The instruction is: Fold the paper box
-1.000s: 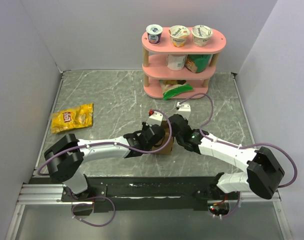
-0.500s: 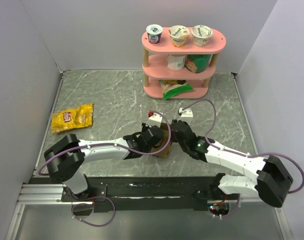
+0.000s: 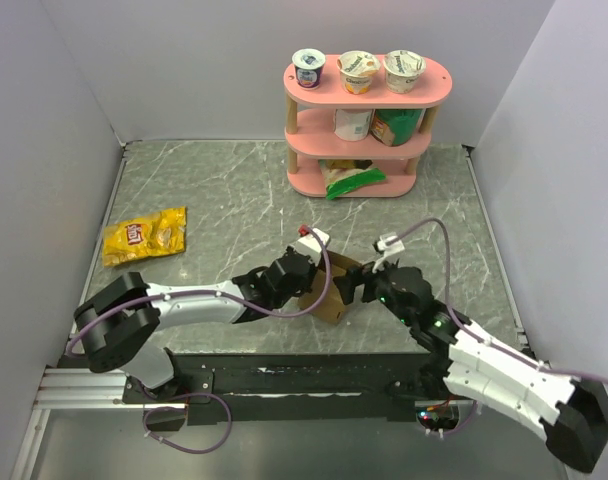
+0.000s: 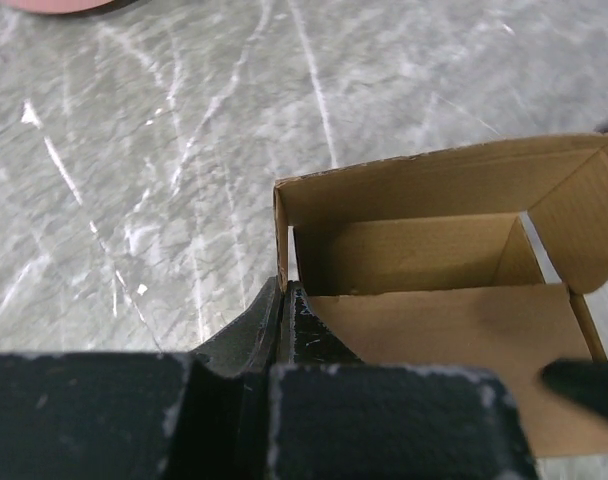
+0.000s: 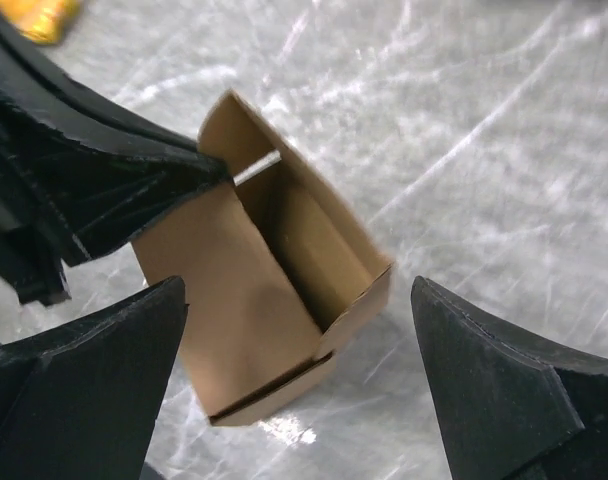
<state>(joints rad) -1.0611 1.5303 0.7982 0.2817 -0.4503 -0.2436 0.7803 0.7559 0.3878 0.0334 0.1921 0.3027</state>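
Note:
The paper box (image 3: 334,287) is a small brown cardboard box, partly folded, with its top open, near the table's front middle. In the left wrist view the paper box (image 4: 434,250) shows an open cavity, and my left gripper (image 4: 282,300) is shut on the edge of its left wall. My left gripper (image 3: 302,277) holds the box from the left. My right gripper (image 3: 360,290) is open just right of the box. In the right wrist view the box (image 5: 254,300) lies tilted ahead of my wide-open right gripper (image 5: 299,290), and neither finger touches it.
A pink three-tier shelf (image 3: 369,100) with yogurt cups and packets stands at the back. A yellow snack bag (image 3: 144,236) lies on the left of the marble tabletop (image 3: 214,190). White walls close in both sides.
My right gripper has opened, let go of the box and drawn back toward the front. The left gripper keeps its grip, and the box has tilted slightly.

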